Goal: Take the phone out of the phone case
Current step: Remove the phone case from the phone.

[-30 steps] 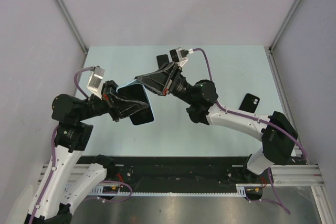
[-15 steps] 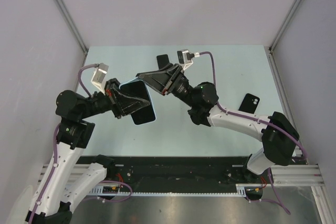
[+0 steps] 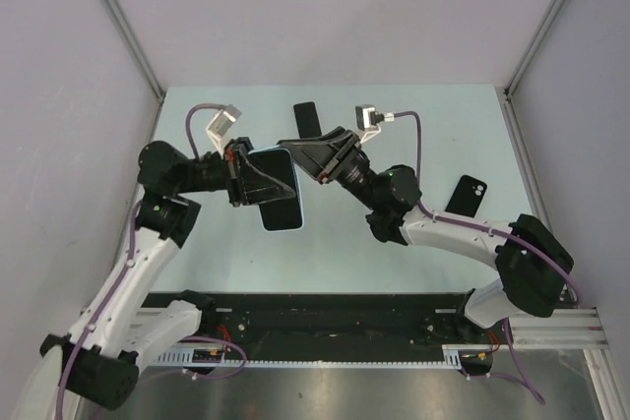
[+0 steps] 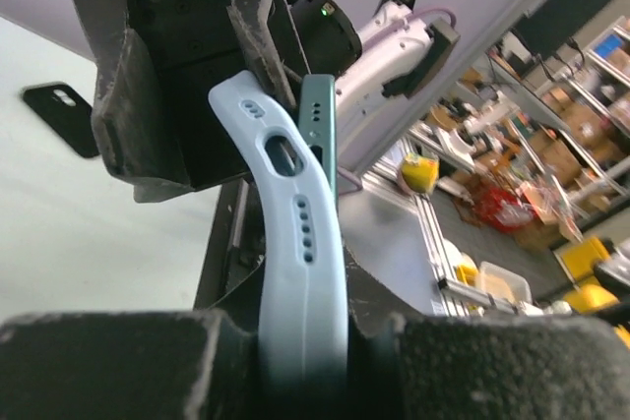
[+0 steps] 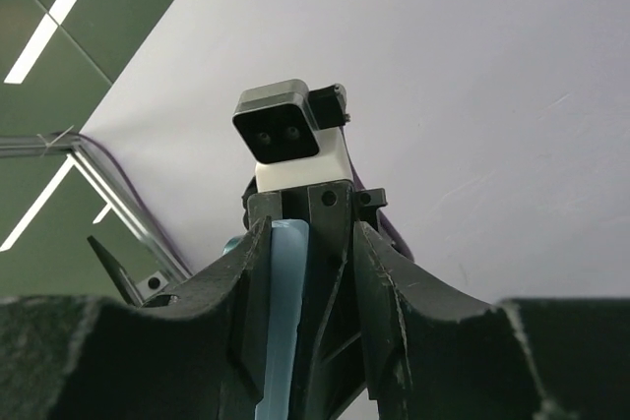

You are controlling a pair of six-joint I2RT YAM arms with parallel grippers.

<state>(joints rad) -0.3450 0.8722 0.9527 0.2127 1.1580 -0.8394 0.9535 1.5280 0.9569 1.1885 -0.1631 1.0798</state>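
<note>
The phone (image 3: 279,201), dark screen up, sits in a light blue phone case (image 3: 297,187) held above the table. My left gripper (image 3: 258,187) is shut on its left end. In the left wrist view the case (image 4: 295,243) bows away from the dark teal phone (image 4: 320,130) at the far end, and my left gripper (image 4: 305,356) clamps both. My right gripper (image 3: 297,156) is at the far right corner. In the right wrist view its jaws (image 5: 310,243) stand apart around the blue case edge (image 5: 283,292), with a gap on the right side.
A black phone case (image 3: 306,117) lies at the back of the pale green table (image 3: 423,125), and another (image 3: 469,192) lies at the right. Grey walls close in both sides. The black rail with the arm bases runs along the near edge.
My left arm has carried the phone right and towards the back. My right gripper has shifted right with it, and its jaws have widened.
</note>
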